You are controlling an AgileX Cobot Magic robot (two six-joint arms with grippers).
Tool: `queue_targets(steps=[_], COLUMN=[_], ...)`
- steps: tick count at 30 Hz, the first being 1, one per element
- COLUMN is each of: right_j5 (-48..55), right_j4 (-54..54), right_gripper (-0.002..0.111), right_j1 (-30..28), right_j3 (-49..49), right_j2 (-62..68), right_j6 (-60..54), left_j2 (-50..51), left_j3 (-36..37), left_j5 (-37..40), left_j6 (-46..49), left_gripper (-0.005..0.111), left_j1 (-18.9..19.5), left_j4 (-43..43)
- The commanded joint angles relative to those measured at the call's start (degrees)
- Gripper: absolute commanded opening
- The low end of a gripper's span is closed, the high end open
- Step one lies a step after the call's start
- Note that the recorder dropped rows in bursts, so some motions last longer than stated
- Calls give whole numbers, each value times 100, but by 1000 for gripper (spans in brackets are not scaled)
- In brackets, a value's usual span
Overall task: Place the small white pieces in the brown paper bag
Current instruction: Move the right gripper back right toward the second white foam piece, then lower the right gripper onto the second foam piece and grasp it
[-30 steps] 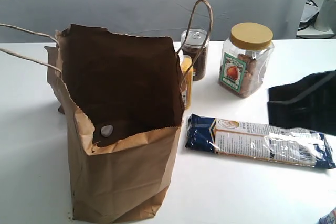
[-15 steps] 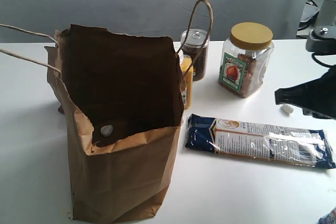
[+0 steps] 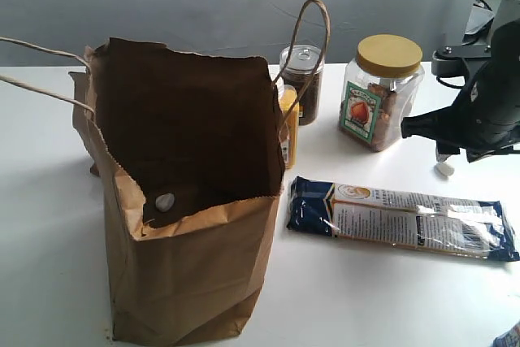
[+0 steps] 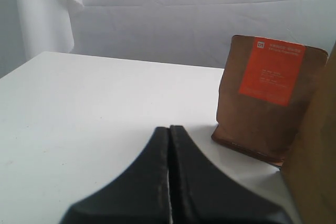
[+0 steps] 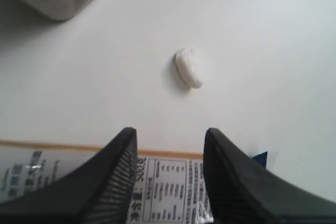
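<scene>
The right arm is angling down, the black right gripper hanging parted and empty above a blue-and-clear plastic packet. One small off-white rounded piece is lying on the white table just beyond; another white piece is sitting inside the large brown paper bag. The left gripper is holding its fingers pressed together, empty.

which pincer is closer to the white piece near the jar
Right. The right pincer sits open just beside the white piece; the left pincer is shut, away beyond the paper bag.
</scene>
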Motion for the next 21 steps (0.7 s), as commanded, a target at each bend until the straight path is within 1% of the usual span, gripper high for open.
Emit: queue_targets(steps=[1, 14, 21], right_j5=[57, -38, -158], right_j4=[-126, -248, -221], right_gripper=[39, 39, 39], right_j1=[-181, -405, -405], right_j3=[-379, -962, -1194], right_j2=[482, 1456, 1780], right_j6=[-113, -191, -333], left_j2=[-20, -20, -20], left_j3=[20, 20, 20], left_j5=[-28, -28, -28], left_j6=[-23, -23, -23], left_gripper=[0, 0, 0], left_j1=[-23, -23, -23], left_j4=[-45, -45, -45])
